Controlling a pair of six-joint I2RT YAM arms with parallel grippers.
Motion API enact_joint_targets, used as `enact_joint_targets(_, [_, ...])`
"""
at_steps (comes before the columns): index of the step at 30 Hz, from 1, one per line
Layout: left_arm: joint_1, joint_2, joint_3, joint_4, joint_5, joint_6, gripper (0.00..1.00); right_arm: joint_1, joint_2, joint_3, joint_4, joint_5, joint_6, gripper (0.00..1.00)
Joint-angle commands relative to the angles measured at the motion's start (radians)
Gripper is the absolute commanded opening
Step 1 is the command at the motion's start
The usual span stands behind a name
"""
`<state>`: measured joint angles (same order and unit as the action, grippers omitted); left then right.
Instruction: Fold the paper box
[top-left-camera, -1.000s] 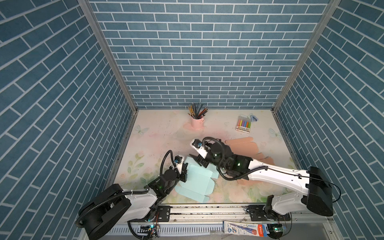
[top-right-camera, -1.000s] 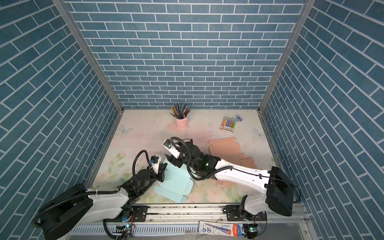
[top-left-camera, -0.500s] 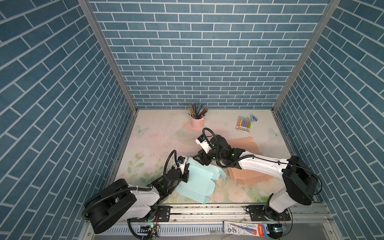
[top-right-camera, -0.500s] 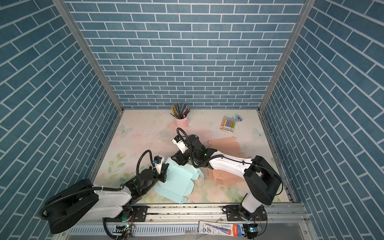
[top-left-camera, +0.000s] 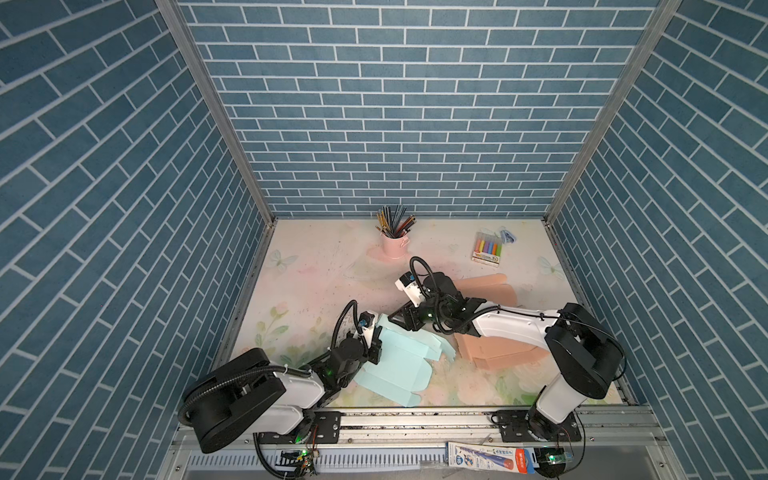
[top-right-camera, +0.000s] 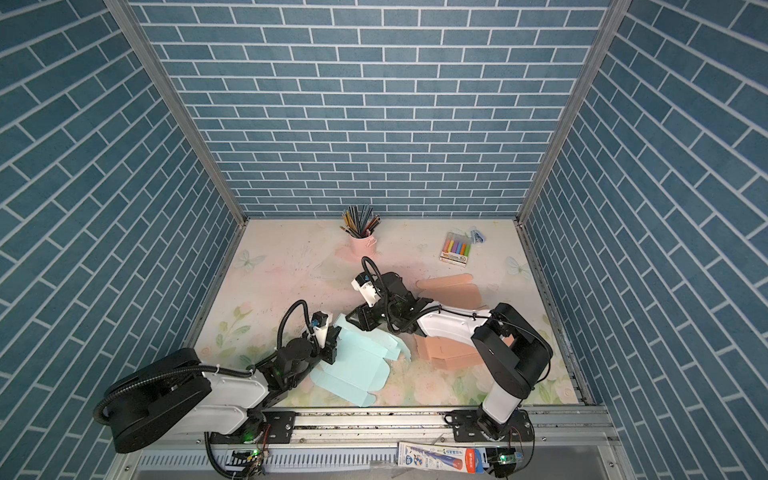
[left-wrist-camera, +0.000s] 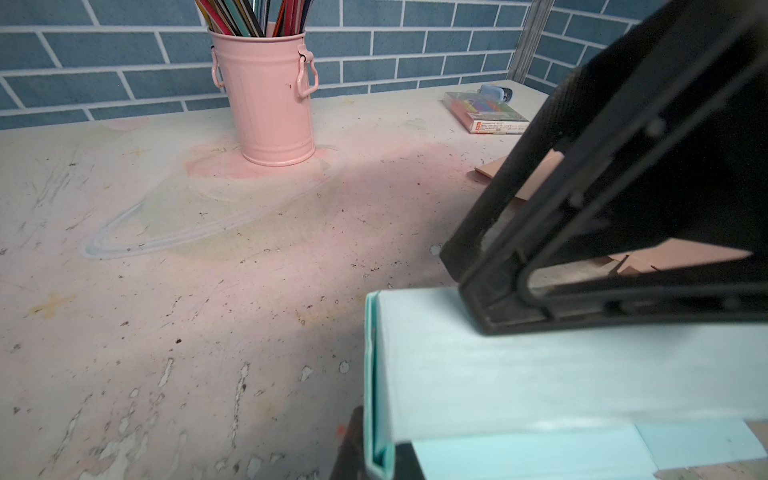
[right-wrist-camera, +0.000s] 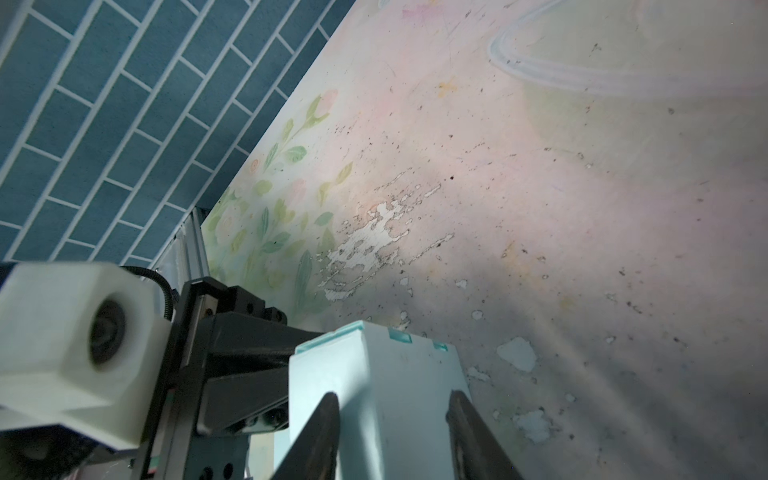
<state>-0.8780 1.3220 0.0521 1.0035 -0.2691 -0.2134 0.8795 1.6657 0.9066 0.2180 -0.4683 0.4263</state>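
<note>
Since a second ago the right arm (top-left-camera: 511, 328) has drawn its shoulder upright, and the right jaws have narrowed at the far end of the paper box (top-left-camera: 395, 365).

In both top views the light-blue box lies on the worktop (top-left-camera: 316, 266) near the front rail, with the left jaws at its left edge. A packet (top-left-camera: 490, 457) on the rail seems to read "HB".

Left wrist: the left jaws are clamped on the paper box (left-wrist-camera: 540, 374) at its folded edge. The marker pack (left-wrist-camera: 486, 112) label is unreadable.

Right wrist: the right jaws stand apart, fingers (right-wrist-camera: 322, 432) against the box's raised end; no grip can be made out.
</note>
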Motion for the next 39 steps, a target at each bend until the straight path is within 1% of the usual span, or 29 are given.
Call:
enact_joint_targets(1, [-0.008, 0.017, -0.003, 0.019, -0.005, -0.018, 0.10, 0.004, 0.029, -0.031, 0.016, -0.071, 0.051, 0.43])
enact_joint_targets(9, [-0.007, 0.050, 0.003, 0.041, -0.020, -0.002, 0.18, 0.004, 0.015, -0.070, 0.043, -0.068, 0.073, 0.41])
enact_joint_targets(16, [-0.008, 0.088, 0.009, 0.074, -0.033, 0.004, 0.16, 0.005, 0.012, -0.083, 0.059, -0.079, 0.088, 0.39])
enact_joint_targets(19, [-0.007, 0.122, 0.015, 0.100, -0.033, 0.003, 0.14, 0.006, 0.016, -0.100, 0.107, -0.117, 0.126, 0.39])
enact_joint_targets(23, [-0.007, 0.162, 0.018, 0.130, -0.024, 0.002, 0.12, 0.011, 0.029, -0.139, 0.211, -0.178, 0.206, 0.39])
enact_joint_targets(26, [-0.007, 0.171, 0.019, 0.139, -0.023, 0.003, 0.07, 0.016, 0.030, -0.153, 0.236, -0.185, 0.232, 0.38])
enact_joint_targets(29, [-0.007, 0.169, 0.017, 0.140, -0.025, 0.003, 0.06, 0.015, 0.027, -0.153, 0.226, -0.175, 0.233, 0.38])
enact_joint_targets(34, [-0.007, 0.158, 0.011, 0.142, -0.027, -0.001, 0.07, 0.015, 0.035, -0.140, 0.182, -0.149, 0.210, 0.38])
enact_joint_targets(39, [-0.008, 0.122, 0.003, 0.132, -0.023, -0.002, 0.12, 0.016, 0.042, -0.143, 0.176, -0.130, 0.213, 0.37])
